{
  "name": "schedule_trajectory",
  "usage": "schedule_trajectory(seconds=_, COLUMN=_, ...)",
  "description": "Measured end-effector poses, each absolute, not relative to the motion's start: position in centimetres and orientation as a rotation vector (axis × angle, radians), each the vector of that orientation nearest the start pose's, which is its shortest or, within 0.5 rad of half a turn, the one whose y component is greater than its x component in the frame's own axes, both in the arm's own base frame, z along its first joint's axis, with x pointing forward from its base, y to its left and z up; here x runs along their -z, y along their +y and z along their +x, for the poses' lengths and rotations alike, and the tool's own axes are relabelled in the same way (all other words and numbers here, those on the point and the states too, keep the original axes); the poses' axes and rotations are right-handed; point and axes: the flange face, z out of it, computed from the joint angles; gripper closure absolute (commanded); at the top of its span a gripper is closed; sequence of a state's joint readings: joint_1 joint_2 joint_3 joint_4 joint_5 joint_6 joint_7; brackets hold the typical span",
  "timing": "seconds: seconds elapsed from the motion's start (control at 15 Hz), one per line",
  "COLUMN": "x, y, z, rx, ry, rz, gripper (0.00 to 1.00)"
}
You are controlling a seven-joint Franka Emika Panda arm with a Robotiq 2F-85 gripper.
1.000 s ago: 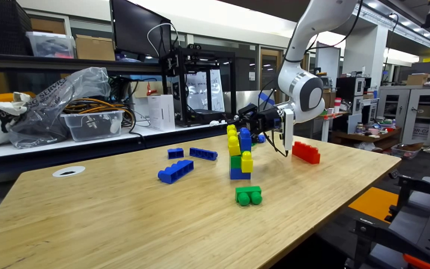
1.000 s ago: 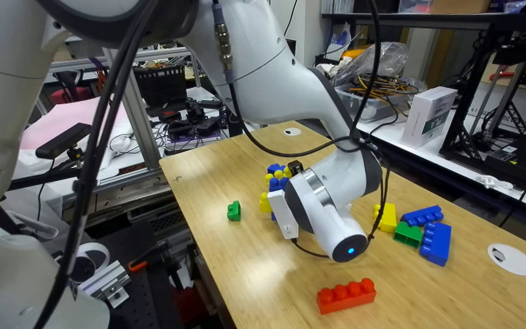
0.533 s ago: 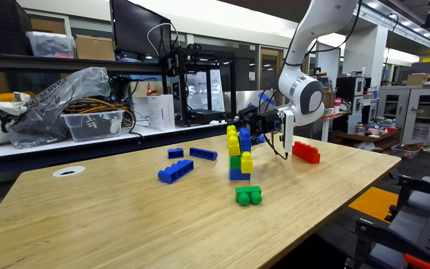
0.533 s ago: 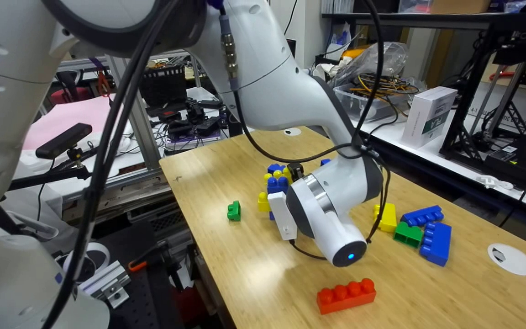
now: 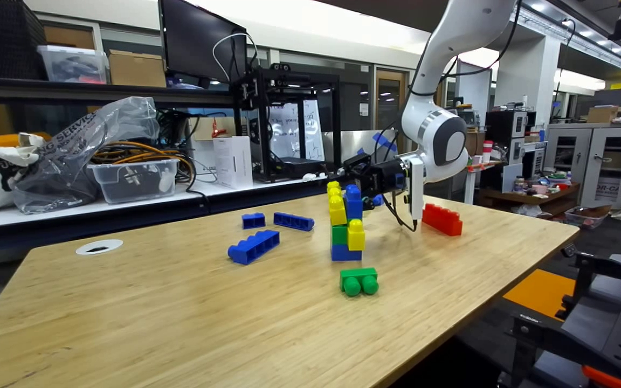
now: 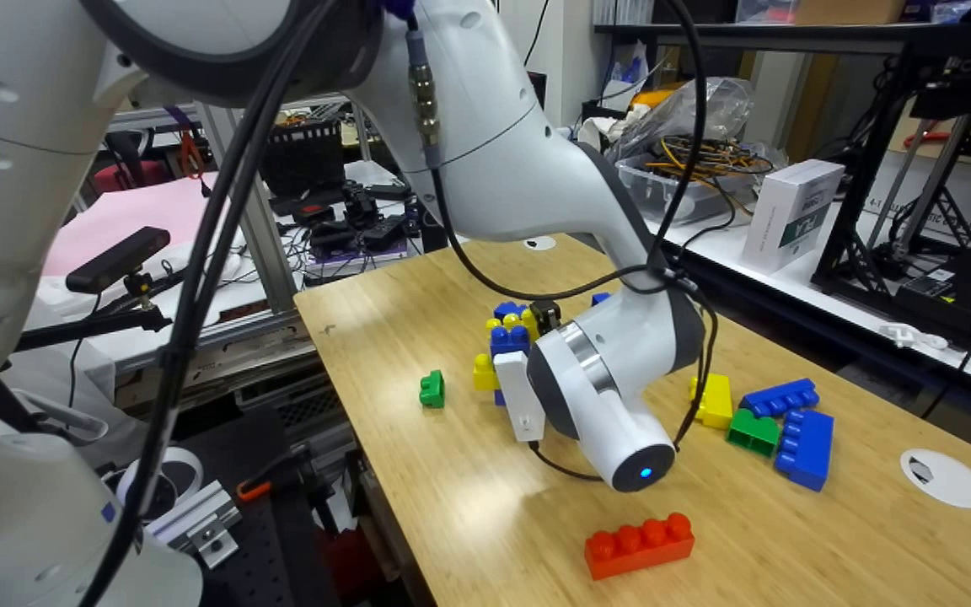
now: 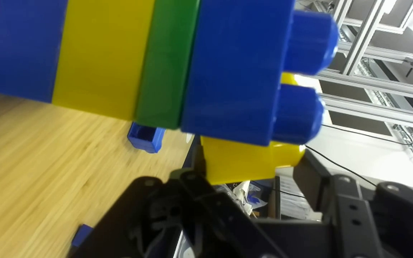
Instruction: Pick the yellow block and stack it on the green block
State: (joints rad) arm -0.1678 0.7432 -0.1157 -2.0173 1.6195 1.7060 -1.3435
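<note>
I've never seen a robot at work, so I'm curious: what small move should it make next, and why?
Probably a gentle press downward: the end effector seems to grip the yellow block, which in an exterior view appears to rest on top of the green block. I can't tell whether it is fully seated, so pressing before letting go looks wise.

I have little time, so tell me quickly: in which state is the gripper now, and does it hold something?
Gripper: closed on a yellow block, holding it between underside and stud.
</note>
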Motion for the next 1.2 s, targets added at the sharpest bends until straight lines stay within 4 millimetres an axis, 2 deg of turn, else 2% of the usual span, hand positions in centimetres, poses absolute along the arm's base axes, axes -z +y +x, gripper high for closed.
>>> schedule_trajectory(seconds=1.2, x=-7.3, y=-6.5, z=53.1, rx=0.243, ry=0.363, rz=-1.743, gripper=0.62)
